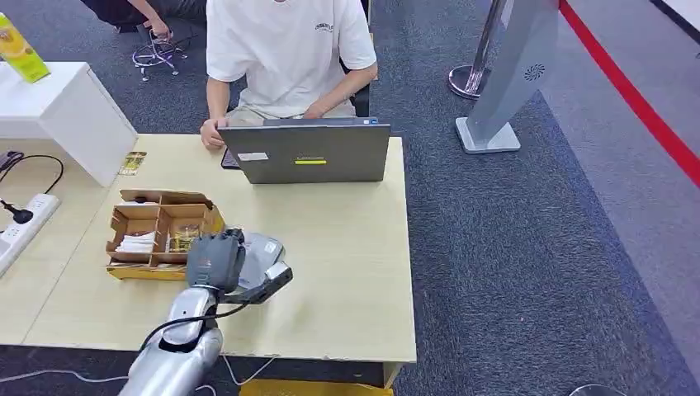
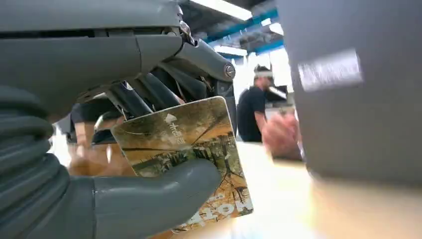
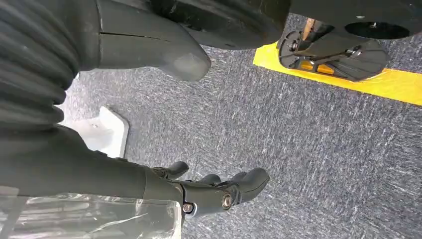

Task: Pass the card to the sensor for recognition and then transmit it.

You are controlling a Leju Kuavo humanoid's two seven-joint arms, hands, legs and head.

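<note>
The left robot hand (image 1: 216,260) is holding the card (image 2: 186,162) over the tabletop (image 1: 347,272), just beside the cardboard box (image 1: 161,233) with its small compartments. From the wrist camera, the card is pinched flat, the thick thumb (image 2: 164,191) pressing across its printed face and the darker fingers (image 2: 144,94) lying behind it. It looks thin, light and stiff, probably glossy plastic, so it could slide out if the pinch loosens; gripping across the flat faces near one end, leaving the rest free to present, seems the sensible hold. The silver left arm is reaching up from below with the back of the hand facing upward, and a grey device (image 1: 262,272), perhaps the sensor, is lying directly under it. Whether card and device are touching, I cannot tell. A person (image 1: 289,58) is sitting behind a laptop (image 1: 305,153) across the tabletop. The right robot hand (image 3: 219,191) is hanging over the carpet, holding nothing, fingers loosely bent but apart.
</note>
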